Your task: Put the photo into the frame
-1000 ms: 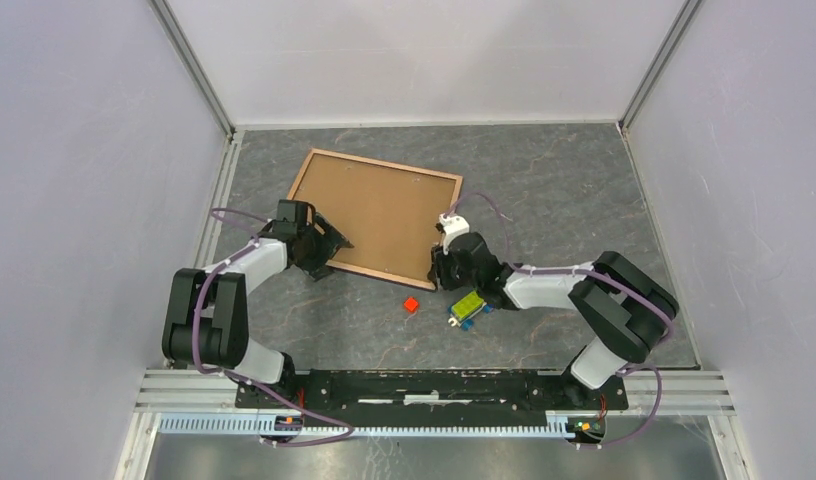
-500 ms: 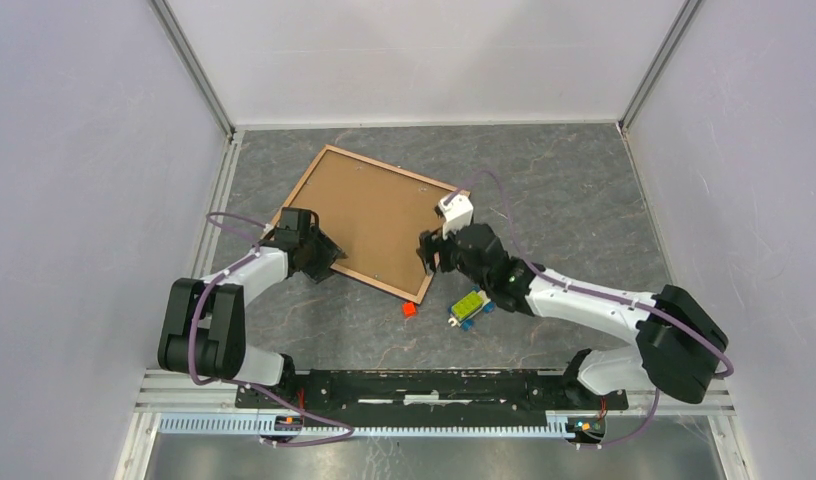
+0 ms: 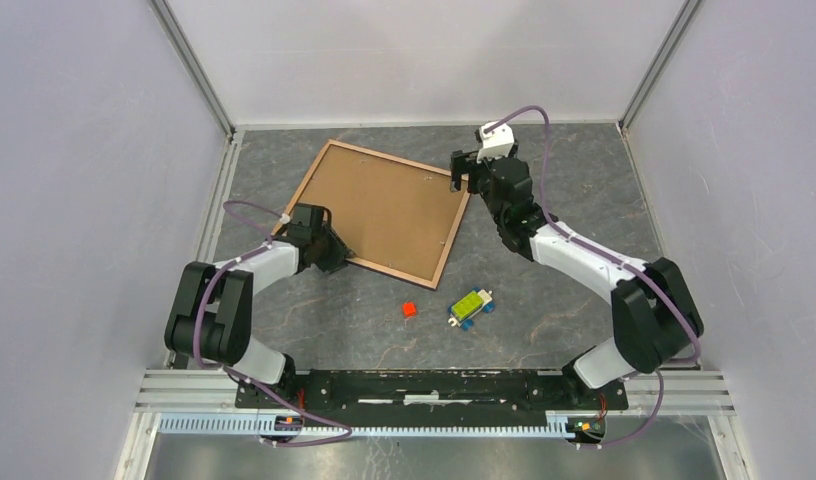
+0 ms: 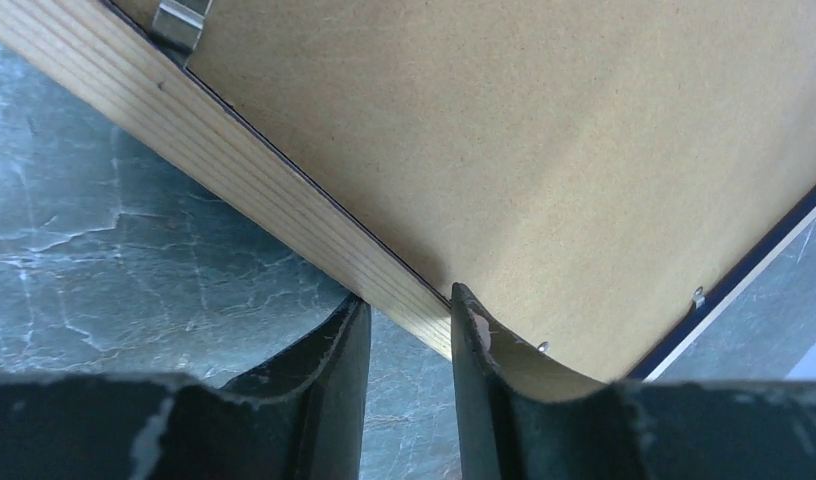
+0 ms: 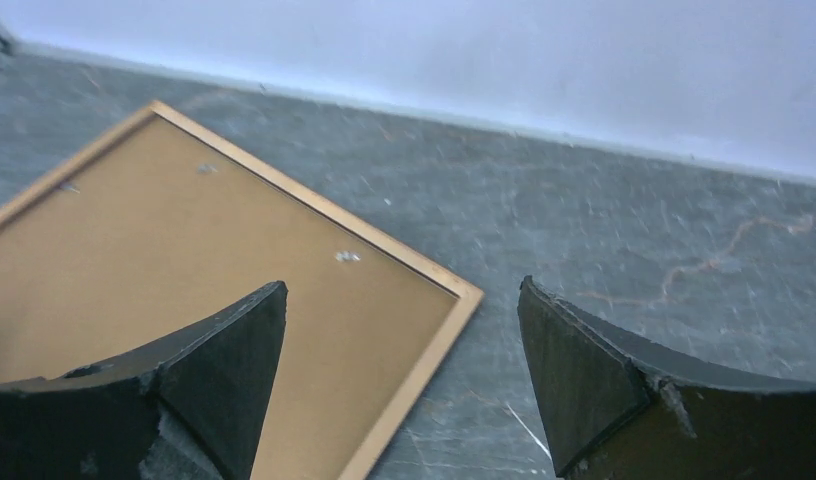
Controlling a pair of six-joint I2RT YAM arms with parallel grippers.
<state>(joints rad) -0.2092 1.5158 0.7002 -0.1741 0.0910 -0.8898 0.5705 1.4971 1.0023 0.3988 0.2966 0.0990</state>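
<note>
The frame (image 3: 451, 240) lies back up and askew on the bench (image 3: 564, 170), with the brown backing board (image 3: 384, 208) seated in it. No photo shows anywhere, and I cannot tell whether one sits under the board. The left fingers (image 4: 474, 400) pinch the frame's near-left rail, one outside it and one on the board. The right fingers (image 5: 214, 360) gape wide above the far right corner, holding nothing. The loading looks either unstarted or already closed up.

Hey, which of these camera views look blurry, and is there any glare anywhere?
Left wrist: grain of the frame crisp, left gripper soft at the bottom. Right wrist: slightly soft overall, wall washed pale. Top external: sharp, evenly lit, no glare.
</note>
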